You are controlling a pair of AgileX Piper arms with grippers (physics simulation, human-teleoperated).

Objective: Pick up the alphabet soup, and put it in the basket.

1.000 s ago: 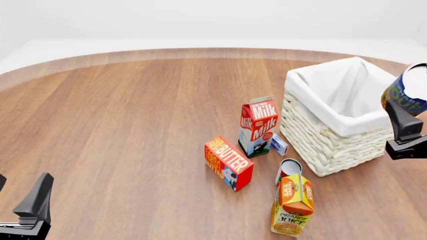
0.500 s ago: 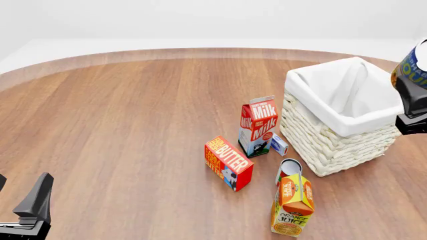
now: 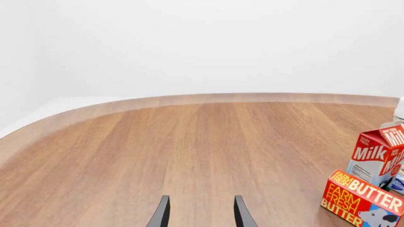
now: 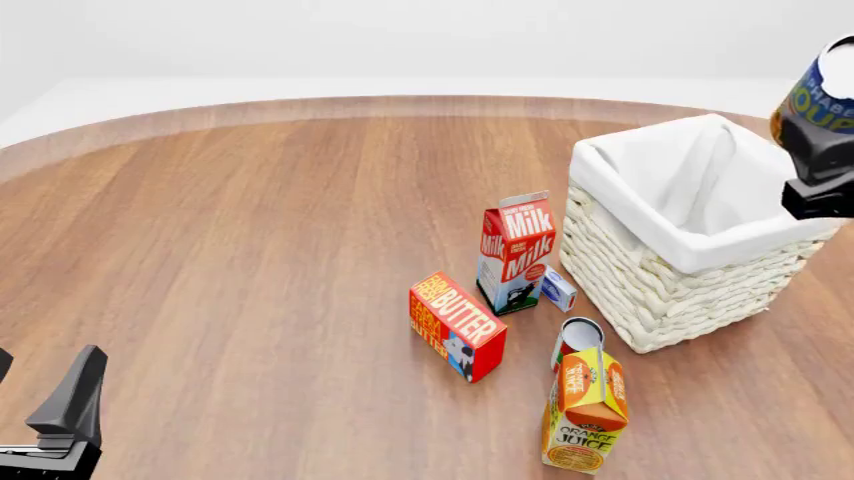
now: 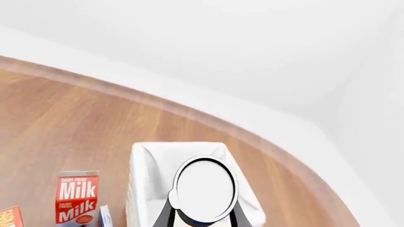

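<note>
- Right claw (image 4: pixel 817 150) was clamped on the alphabet soup (image 4: pixel 823 92), held in the air above the basket (image 4: pixel 674 270), apparently over its right rim.
- Left claw (image 3: pixel 199 215) stood open and empty above the near-left tabletop (image 4: pixel 267 250).

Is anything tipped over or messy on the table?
No: the butter box lies flat, turned at an angle, and the orange juice carton stands in front of a small can. The milk carton and basket stand upright. Nothing spilled.
</note>
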